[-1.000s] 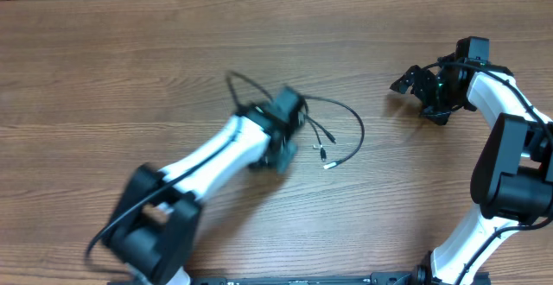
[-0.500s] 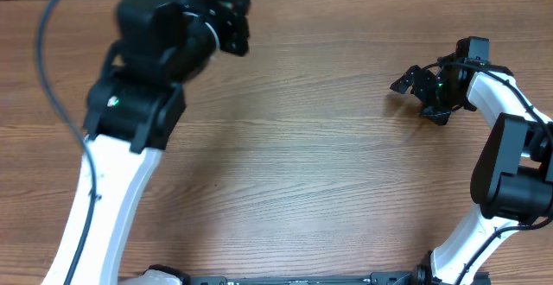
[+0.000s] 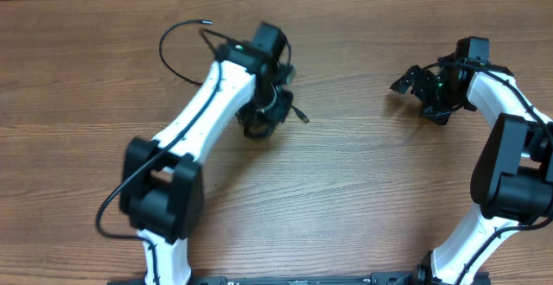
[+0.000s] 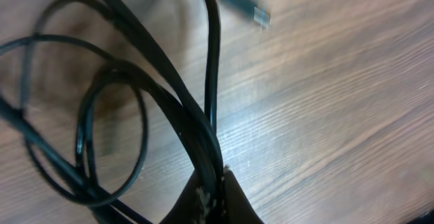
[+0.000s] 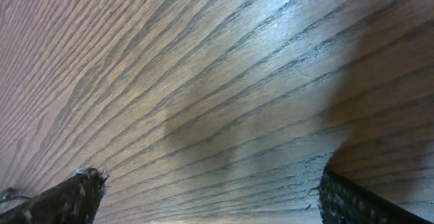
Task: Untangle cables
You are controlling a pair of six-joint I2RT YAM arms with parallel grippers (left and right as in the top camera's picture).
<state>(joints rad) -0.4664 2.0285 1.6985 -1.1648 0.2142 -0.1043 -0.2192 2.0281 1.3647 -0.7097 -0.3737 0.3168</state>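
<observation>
Several thin black cables [image 4: 135, 108] loop and cross over the wood in the left wrist view. Their strands run down between the dark fingers of my left gripper [image 4: 215, 178], which is shut on them. A small plug end [image 4: 256, 13] shows blurred at the top. Overhead, my left gripper [image 3: 261, 119] points down at the table's middle, with the bunched cables [image 3: 275, 104] mostly hidden beneath it and one plug end [image 3: 300, 113] sticking out to the right. My right gripper [image 3: 415, 88] stands open at the far right, well away from the cables; only bare wood lies between its fingertips [image 5: 71, 193].
A thin black cord [image 3: 177, 33] arcs from the left arm's wrist toward the upper left. The right arm [image 3: 510, 147] bends along the right edge. The wooden table's [image 3: 363, 190] far edge runs along the top of the overhead view.
The left arm swung high toward the camera half a second ago and is down again, farther back. The cables that lay spread to its right are now bunched under it. The right arm has not moved.
</observation>
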